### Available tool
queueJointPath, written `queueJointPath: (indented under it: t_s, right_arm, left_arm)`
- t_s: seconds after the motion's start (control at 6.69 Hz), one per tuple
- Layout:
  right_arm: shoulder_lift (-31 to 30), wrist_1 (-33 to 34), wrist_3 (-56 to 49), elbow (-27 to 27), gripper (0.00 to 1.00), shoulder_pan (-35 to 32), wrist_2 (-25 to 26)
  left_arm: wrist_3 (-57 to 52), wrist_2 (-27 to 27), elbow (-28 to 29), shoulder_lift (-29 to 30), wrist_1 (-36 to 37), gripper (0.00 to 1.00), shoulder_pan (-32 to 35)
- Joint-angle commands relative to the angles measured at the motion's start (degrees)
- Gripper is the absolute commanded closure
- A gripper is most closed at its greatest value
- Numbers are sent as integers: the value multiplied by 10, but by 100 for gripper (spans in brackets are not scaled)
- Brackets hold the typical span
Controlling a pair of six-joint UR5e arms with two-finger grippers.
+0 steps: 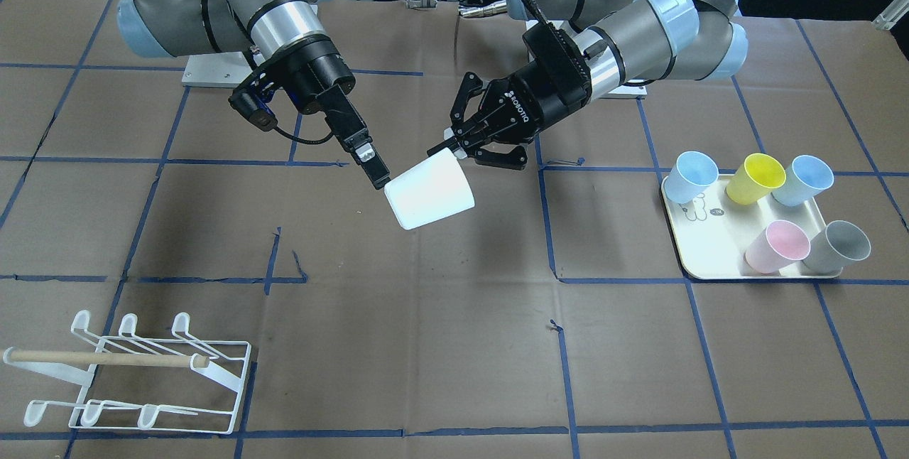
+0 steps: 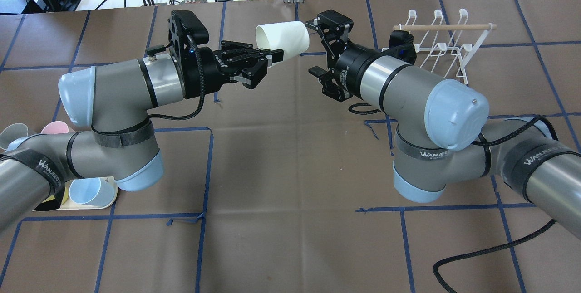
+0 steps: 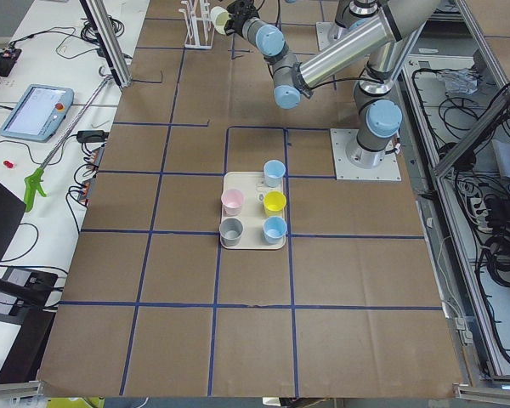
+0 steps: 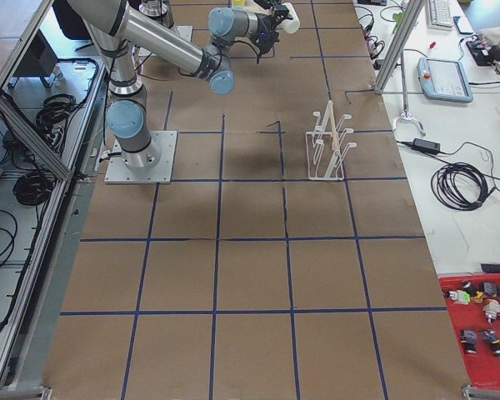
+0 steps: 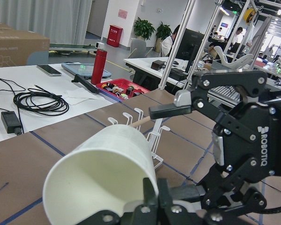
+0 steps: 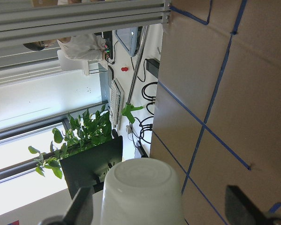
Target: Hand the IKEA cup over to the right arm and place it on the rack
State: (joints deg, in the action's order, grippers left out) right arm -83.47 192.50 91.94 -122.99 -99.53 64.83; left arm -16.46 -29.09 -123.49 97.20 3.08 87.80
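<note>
Our left gripper [image 2: 272,56] pinches the cup [image 2: 283,38] by its rim, right gripper [image 2: 316,48] spread at its base. If we release before right closes, it'd drop.

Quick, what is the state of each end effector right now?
Left end effector: closed on the rim of the white cup.
Right end effector: open, straddling the cup's base, not gripping it.

A cream rectangular plastic tray [image 1: 717,242] holds 5 plastic cups: 2 pale-blue cups [image 1: 692,176] [image 1: 806,180], 1 yellow cup [image 1: 756,178], 1 pink cup [image 1: 777,246] and 1 grey cup [image 1: 838,246]. It sits on a brown paper-covered table [image 1: 426,345] gridded with blue tape.
</note>
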Motion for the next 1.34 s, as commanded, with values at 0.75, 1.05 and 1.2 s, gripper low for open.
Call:
queueJointPath:
  t_s: [0.75,1.05,1.2]
  right_arm:
    - [51,-4,18,57,0,-28,15]
    - [57,-4,18,59,0,-29,15]
    - [58,-4,18,64,0,-32,16]
  left_arm:
    - [10,0,0,-1,0,89,0]
    - [11,0,0,-1,0,89,0]
    - [11,-1,0,-1,0,89,0]
